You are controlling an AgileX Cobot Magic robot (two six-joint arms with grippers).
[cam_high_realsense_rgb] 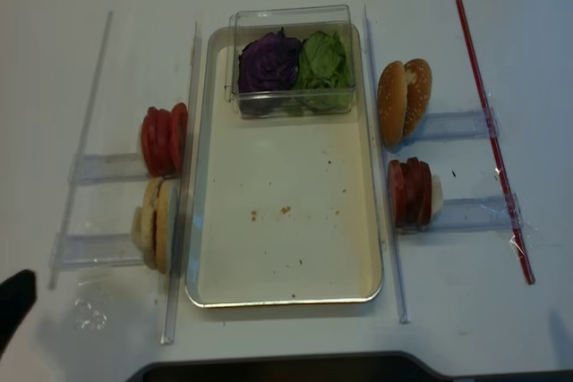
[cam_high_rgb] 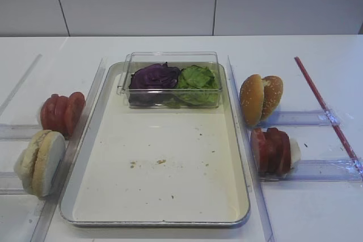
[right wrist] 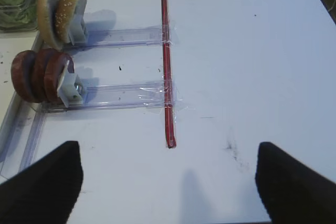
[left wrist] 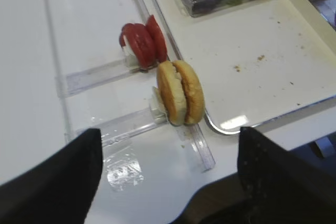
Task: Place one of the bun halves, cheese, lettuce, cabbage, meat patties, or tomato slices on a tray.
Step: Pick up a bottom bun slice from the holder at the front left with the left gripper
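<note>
No food lies on the tray (cam_high_rgb: 227,140) yet, so the spread, empty left claw (left wrist: 165,182) must next descend on the bun halves (left wrist: 179,99) and pinch one.

Large shallow cream-white tray (cam_high_rgb: 170,157): matt, crumb-speckled inside, glossy silvery metal rim. Small clear plastic box (cam_high_rgb: 170,56): glossy. Clear plastic holder strips (right wrist: 126,95): shiny. White tabletop (right wrist: 252,66): smooth, matt. Sesame-seeded golden-brown bun halves (cam_high_rgb: 261,98): rough crust.
</note>
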